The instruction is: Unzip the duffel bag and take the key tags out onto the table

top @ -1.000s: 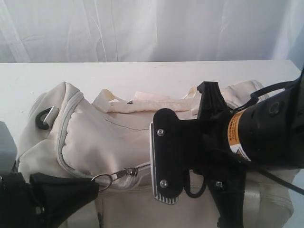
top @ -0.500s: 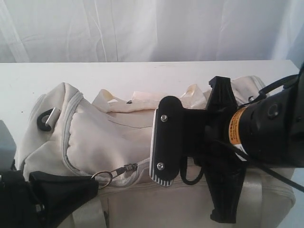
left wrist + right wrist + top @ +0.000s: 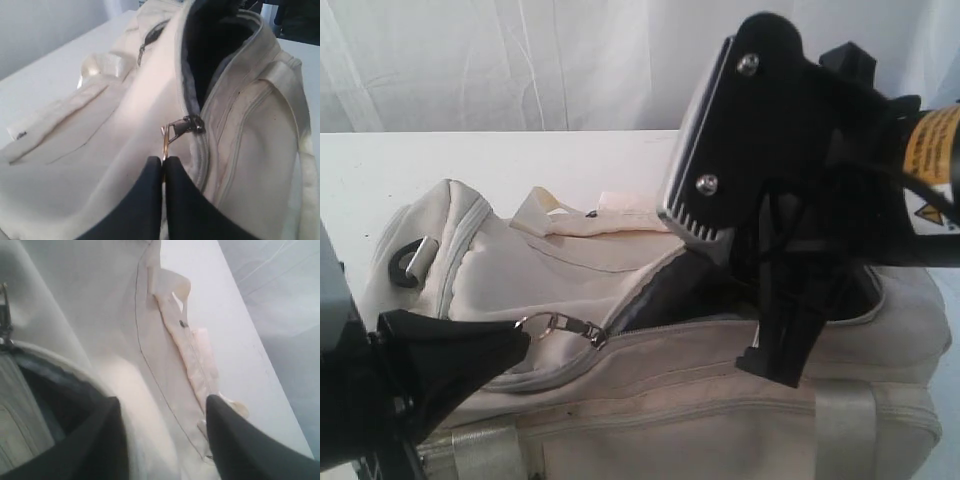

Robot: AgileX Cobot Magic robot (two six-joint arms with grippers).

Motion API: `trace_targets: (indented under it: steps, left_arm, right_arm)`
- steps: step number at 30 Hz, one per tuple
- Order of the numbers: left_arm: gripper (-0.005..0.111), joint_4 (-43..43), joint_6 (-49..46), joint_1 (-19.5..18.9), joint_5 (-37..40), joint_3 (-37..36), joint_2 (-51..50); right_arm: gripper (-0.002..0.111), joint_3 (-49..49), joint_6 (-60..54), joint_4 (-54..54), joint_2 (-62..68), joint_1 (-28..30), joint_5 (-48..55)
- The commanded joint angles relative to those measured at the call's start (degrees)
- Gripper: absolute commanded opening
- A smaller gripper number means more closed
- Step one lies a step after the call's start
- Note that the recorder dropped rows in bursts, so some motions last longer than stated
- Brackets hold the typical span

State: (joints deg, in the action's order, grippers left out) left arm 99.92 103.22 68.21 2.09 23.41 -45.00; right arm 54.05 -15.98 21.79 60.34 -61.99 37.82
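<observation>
Duffel bag (image 3: 620, 400) sits on the near part of the white table (image 3: 520, 160) and fills most of the exterior view. Its zip is part open. The gap shows dark lining (image 3: 685, 285) and nothing else can be made out inside. Key tags can't be seen in any view.

The zip pull (image 3: 575, 330) is roughly a third of the way along from the bag's left end. The closed zip track curves on toward the black strap ring (image 3: 405, 262).

Left gripper (image 3: 520, 340) is low at the left, jaws pressed together on the metal ring (image 3: 164, 142) of the zip pull. In the left wrist view the ring sits edge-on, pinched between the two black tips.

Right gripper (image 3: 735, 298) hangs over the open part of the bag, jaws wide apart and holding nothing. In the right wrist view its fingers (image 3: 95, 440) flank bag fabric and the edge of the opening; can't tell if they touch. It blocks the exterior view of the right half of the opening.

Webbing handle (image 3: 590, 222) lies flat on the far side of the bag. It carries a small dark tag (image 3: 182, 323), writing too small to read. An orange-yellow label (image 3: 932, 150) on the right arm has a warning triangle, text unreadable. White curtain (image 3: 520, 60) hangs behind the table.
</observation>
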Motion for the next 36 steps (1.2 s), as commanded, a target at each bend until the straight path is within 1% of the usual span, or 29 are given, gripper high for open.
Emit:
trace_targets:
  steps: [1, 2, 3, 4, 5, 6, 7, 10, 13, 14, 17, 21, 23, 24, 25, 30, 36]
  left_arm:
    - [0.0, 0.0, -7.8, -0.1, 1.6, 1.2, 0.3]
    - [0.0, 0.0, -11.8, -0.1, 1.8, 1.2, 0.3]
    - [0.0, 0.0, -13.5, -0.1, 2.2, 1.2, 0.3]
    - [0.0, 0.0, -16.2, -0.1, 2.7, 1.2, 0.3]
    - [0.0, 0.0, -18.0, -0.1, 2.7, 1.2, 0.3]
    - [0.0, 0.0, -20.5, -0.1, 2.6, 1.2, 0.3]
    - [0.0, 0.0, -22.4, -0.1, 2.5, 1.2, 0.3]
    - [0.0, 0.0, -25.7, -0.1, 2.7, 1.4, 0.3]
    - [0.0, 0.0, -28.2, -0.1, 3.5, 2.3, 0.3]
    - [0.0, 0.0, -29.9, -0.1, 3.6, 3.2, 0.3]
    - [0.0, 0.0, -33.9, -0.1, 3.6, 5.6, 0.3]
    - [0.0, 0.0, -41.6, -0.1, 3.6, 6.3, 0.3]
    - [0.0, 0.0, -47.8, -0.1, 3.6, 6.3, 0.3]
    - [0.0, 0.0, -50.0, -0.1, 3.6, 6.3, 0.3]
    - [0.0, 0.0, -52.1, -0.1, 3.8, 6.3, 0.3]
    - [0.0, 0.0, -57.5, -0.1, 6.0, 6.3, 0.3]
    - [0.0, 0.0, -67.2, -0.1, 16.4, 6.3, 0.3]
  right_arm:
    - [0.062, 0.2, -1.7, -6.5, 0.6, 0.4, -2.0]
    - [0.062, 0.2, -7.0, -12.4, 0.8, 0.0, -2.0]
    - [0.062, 0.2, -10.3, -15.8, 1.1, -0.3, -2.0]
    - [0.062, 0.2, -17.5, -21.8, 1.7, -0.9, -2.0]
    - [0.062, 0.2, -20.4, -24.1, 2.1, -1.3, -1.8]
    - [0.062, 0.2, -23.0, -24.7, 3.3, -1.6, -1.8]
    - [0.062, 0.2, -23.0, -24.4, 4.5, -1.6, -1.6]
    - [0.062, 0.2, -23.3, -23.5, 8.7, -1.6, 0.5]
    - [0.059, 0.2, -25.0, -23.5, 11.6, -1.6, -0.9]
    - [0.055, 0.2, -25.0, -23.5, 12.0, -1.6, -2.2]
    - [0.037, 0.2, -25.0, -23.5, 12.3, -1.6, -5.2]
    - [0.013, 0.2, -25.0, -23.4, 12.3, -1.6, -5.9]
    - [0.004, 0.2, -25.0, -23.3, 12.3, -1.6, -5.9]
    - [0.002, 0.2, -25.0, -23.3, 12.3, -1.6, -5.8]
    - [0.0, 0.2, -25.0, -23.3, 12.3, -1.6, -5.8]
    - [0.0, 0.2, -25.0, -23.3, 12.3, -1.6, -5.8]
    - [0.0, 0.2, -24.7, -22.5, 12.3, -1.5, -5.8]
